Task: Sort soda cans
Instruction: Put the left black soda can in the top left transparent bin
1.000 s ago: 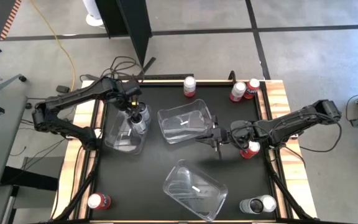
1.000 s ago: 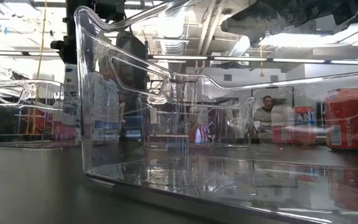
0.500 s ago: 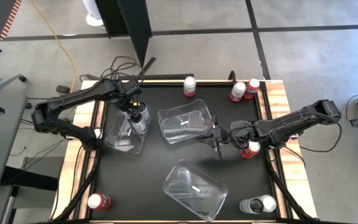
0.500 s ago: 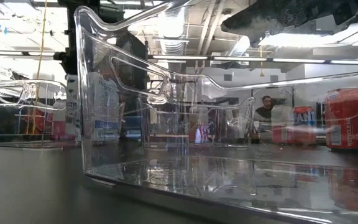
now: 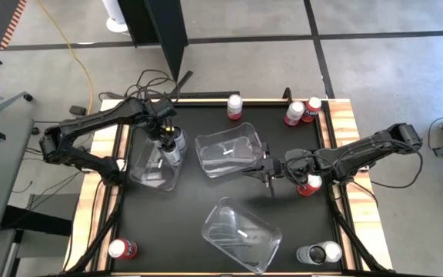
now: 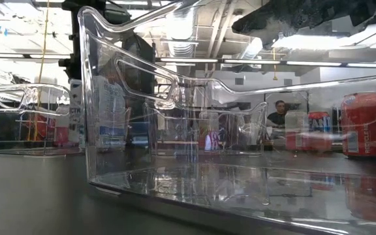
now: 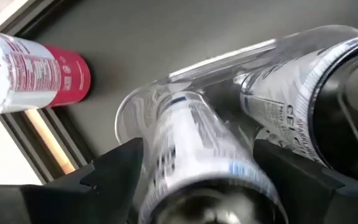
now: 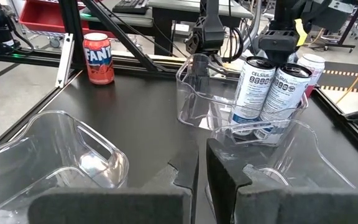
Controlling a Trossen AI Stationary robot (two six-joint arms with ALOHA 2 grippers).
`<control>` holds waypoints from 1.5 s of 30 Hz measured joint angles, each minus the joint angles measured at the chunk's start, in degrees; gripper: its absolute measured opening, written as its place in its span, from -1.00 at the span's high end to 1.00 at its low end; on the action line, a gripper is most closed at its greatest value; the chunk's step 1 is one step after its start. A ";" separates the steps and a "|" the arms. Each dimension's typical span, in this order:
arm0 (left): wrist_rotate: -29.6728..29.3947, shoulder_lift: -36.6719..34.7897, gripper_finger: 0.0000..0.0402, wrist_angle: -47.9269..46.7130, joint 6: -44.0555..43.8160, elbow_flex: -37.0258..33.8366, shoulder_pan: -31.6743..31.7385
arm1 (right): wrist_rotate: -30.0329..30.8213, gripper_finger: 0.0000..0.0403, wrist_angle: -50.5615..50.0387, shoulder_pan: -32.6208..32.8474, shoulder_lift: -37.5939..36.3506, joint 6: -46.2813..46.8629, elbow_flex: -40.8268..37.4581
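Two white-and-silver soda cans [image 8: 253,93] [image 8: 286,93] stand upright on the floor of the clear left bin [image 5: 148,173], at its far right corner. My left gripper [image 5: 169,138] points down over the farther can [image 7: 191,143], open, one finger on each side of the can's top. My right gripper [image 5: 261,171] is shut and level, beside the right end of the middle bin [image 5: 229,154]. Red cans stand at the far edge [image 5: 235,106] [image 5: 294,113] [image 5: 312,108]. My left gripper comes from above with its fingers [image 7: 114,177] on either side of the can's upper wall [image 7: 166,155]. I cannot tell whether the pads touch it. The can stands upright on the bin's floor next to the second can [image 7: 291,99].
A third clear bin [image 5: 241,235] lies near the front. A red can [image 5: 308,185] stands under my right arm, another [image 5: 121,248] at the near left corner, and dark cans [image 5: 319,252] at the near right. A person [image 6: 279,117] sits beyond the table.
My left gripper has sunk a little farther into the left bin with the can between its fingers. My right arm has kept still.
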 joint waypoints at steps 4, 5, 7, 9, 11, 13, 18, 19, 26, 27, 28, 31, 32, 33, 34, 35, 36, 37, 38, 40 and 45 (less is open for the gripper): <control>-0.45 -0.09 -0.52 -0.30 0.09 0.01 0.02 | 0.00 0.75 0.00 0.02 0.00 -0.02 0.00; -0.45 -0.09 -0.53 -0.39 0.24 0.02 0.02 | 0.00 0.75 0.00 0.01 0.00 -0.02 -0.01; -0.49 -0.09 -0.53 -0.46 0.73 0.03 0.02 | 0.00 0.75 0.00 0.00 0.00 -0.02 0.00; -0.47 -0.09 -0.53 -0.48 1.02 0.03 0.02 | 0.00 0.75 0.00 0.00 0.00 -0.02 0.00; -0.43 -0.09 -0.53 -0.55 1.16 0.08 0.02 | 0.00 0.75 0.00 0.02 0.00 -0.02 0.00; -0.33 -0.09 -0.54 -0.73 1.63 0.09 0.02 | 0.00 0.75 0.01 0.01 0.00 -0.07 0.00; 0.86 -0.09 -0.54 -8.46 1.87 3.87 -0.72 | 0.00 0.75 -0.04 0.00 0.00 -0.09 0.00; 0.86 -0.26 -0.54 -11.01 1.70 5.07 -1.43 | 0.00 0.75 -0.12 0.00 0.00 0.16 -0.02; 3.11 -6.74 -0.54 -19.55 -8.58 8.45 -9.21 | 0.00 0.75 -0.72 0.00 0.00 0.95 0.00; 4.01 -7.88 -0.54 -20.55 -11.17 8.45 -10.71 | 0.00 0.75 -0.77 0.01 0.00 0.96 0.00; 4.84 -9.00 -0.54 -21.36 -13.82 8.45 -12.39 | 0.00 0.75 -0.82 0.01 0.00 0.96 0.00; 5.25 -11.42 -0.54 -22.25 -22.16 8.45 -18.92 | 0.00 0.75 -0.81 0.00 0.00 0.96 0.00; 5.24 -11.92 -0.54 -21.88 -24.77 8.45 -21.30 | 0.00 0.75 -0.81 -0.05 0.00 0.96 0.00; 5.23 -12.19 -0.54 -21.31 -27.25 8.45 -23.46 | 0.00 0.75 -0.83 -0.15 0.00 0.96 0.00; 5.23 -12.24 -0.54 -20.91 -29.54 8.45 -25.51 | 0.02 0.75 -0.83 -0.17 0.00 0.96 0.00; 5.22 -12.19 -0.54 -20.67 -31.85 8.45 -27.48 | 0.00 0.75 -0.83 -0.17 0.00 0.96 0.00; 5.18 -11.90 -0.54 -20.27 -33.87 8.43 -29.41 | 0.00 0.75 -0.81 -0.17 0.00 0.96 0.00; 5.14 -11.35 -0.54 -19.58 -35.72 8.24 -31.14 | 0.01 0.75 -0.82 -0.17 0.00 0.97 0.00; 5.11 -10.71 -0.54 -19.08 -37.36 7.91 -32.72 | 0.01 0.75 -0.82 -0.17 0.00 0.98 0.00; 5.02 -8.97 -0.54 -18.69 -40.22 7.09 -35.49 | 0.00 0.75 -0.79 -0.16 0.00 0.98 0.00; 4.30 -3.86 -0.54 -15.30 -44.77 5.12 -39.93 | 0.02 0.75 -0.81 0.04 0.00 0.98 0.00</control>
